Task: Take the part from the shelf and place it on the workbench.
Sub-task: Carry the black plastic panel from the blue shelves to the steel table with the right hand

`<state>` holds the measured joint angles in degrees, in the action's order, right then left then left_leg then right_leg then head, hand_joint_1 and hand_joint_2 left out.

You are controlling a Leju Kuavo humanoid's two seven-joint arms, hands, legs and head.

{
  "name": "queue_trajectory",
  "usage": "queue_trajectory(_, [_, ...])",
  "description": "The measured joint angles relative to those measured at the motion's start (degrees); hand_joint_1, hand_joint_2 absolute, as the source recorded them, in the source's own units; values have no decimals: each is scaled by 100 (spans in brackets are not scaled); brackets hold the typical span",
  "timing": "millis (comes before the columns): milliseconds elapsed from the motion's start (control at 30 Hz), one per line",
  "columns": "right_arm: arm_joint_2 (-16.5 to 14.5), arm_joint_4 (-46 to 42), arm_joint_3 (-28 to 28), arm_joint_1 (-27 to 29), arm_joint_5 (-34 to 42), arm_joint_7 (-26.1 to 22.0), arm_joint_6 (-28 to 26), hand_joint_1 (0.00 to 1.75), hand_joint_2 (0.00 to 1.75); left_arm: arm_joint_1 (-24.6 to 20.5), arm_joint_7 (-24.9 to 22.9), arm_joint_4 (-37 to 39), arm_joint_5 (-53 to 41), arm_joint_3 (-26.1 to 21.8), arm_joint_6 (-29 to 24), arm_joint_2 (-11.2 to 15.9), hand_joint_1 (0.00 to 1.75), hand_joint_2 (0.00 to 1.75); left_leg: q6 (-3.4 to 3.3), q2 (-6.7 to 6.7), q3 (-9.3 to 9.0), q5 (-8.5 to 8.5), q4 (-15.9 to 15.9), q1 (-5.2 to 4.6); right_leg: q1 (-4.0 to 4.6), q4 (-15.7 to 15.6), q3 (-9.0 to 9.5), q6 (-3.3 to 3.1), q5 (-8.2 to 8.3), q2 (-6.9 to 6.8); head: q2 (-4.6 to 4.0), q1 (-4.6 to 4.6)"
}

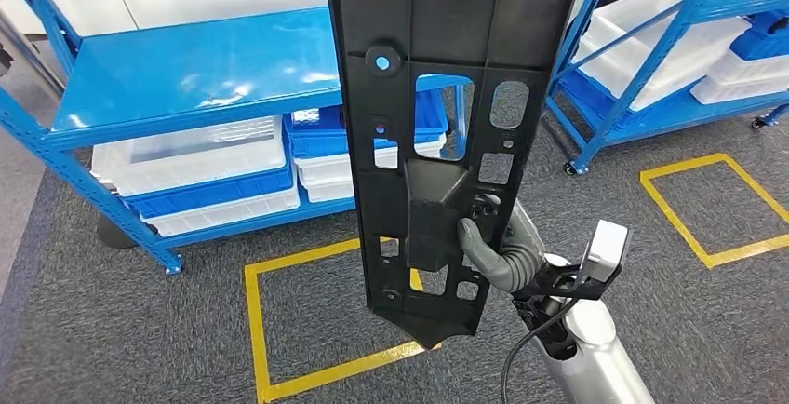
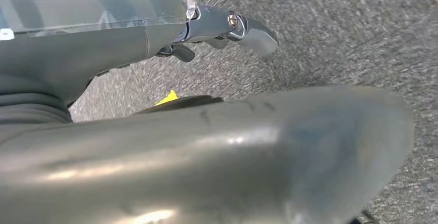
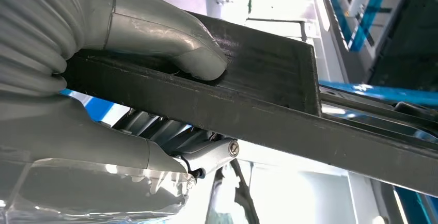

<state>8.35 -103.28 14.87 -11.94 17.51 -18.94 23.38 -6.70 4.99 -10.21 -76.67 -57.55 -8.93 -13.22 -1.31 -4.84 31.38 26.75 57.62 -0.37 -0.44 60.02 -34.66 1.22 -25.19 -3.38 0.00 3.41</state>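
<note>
- right hand (image 1: 491, 236) is gripping the black part (image 1: 437, 97), thumb (image 3: 170, 43) pressing on its face, holding it upright above the grey floor (image 1: 112, 329).
- left hand (image 2: 227, 28) is hanging over the floor; cannot tell how its fingers are lying.
- blue shelf (image 1: 195, 78) is standing behind the part.

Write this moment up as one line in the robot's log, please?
stage: carrying | right hand: grips black part, held upright | left hand: hangs over grey carpet | blue shelf: ahead
</note>
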Motion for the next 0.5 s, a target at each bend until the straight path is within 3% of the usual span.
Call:
queue_trajectory(67, [-13,-1,-2,-23,24,24,35,175,175,-14,1,0,3,0,1,0,0,0,47,-93,-5,9,0,-22,51,-159,54,-85,4,-48,0,0])
queue_trajectory(133, [-19,-1,-13,-28,43,49,53,175,175,-26,0,-1,4,0,6,1,0,0,106,-148,-25,27,-6,-17,37,-191,43,-145,35,80,0,1])
queue_trajectory(200, [-20,1,-23,-43,57,55,65,175,175,-36,-1,-2,4,0,11,1,0,0,172,79,31,177,166,4,-2,-240,52,-215,76,200,0,1])
queue_trajectory(267, [-29,1,-25,-59,68,54,77,175,175,-23,-7,-2,4,0,15,2,0,0,214,377,296,533,778,36,-22,-255,45,-259,98,320,0,2])
queue_trajectory(333, [-40,3,-25,-56,70,54,88,175,175,3,-14,-2,4,0,16,4,0,0,237,444,645,832,1523,51,-22,-249,25,-271,106,459,0,2])
queue_trajectory(367, [-43,5,-25,-54,71,55,91,175,175,11,-16,-2,4,0,15,5,0,0,244,445,732,842,1690,57,-24,-243,17,-268,111,536,0,2])
queue_trajectory(400, [-46,7,-25,-52,72,55,93,175,175,13,-16,-2,4,0,15,7,0,0,247,452,692,716,1591,67,-28,-234,14,-260,115,616,0,2])
queue_trajectory(433, [-49,9,-25,-52,73,56,94,175,175,12,-16,-2,4,0,14,8,0,0,247,486,548,504,1276,83,-32,-221,14,-246,116,697,0,2])
queue_trajectory(500, [-51,9,-25,-57,76,56,96,175,175,9,-16,-2,4,0,14,9,0,0,237,707,170,143,452,128,-34,-174,-4,-198,108,843,0,2])
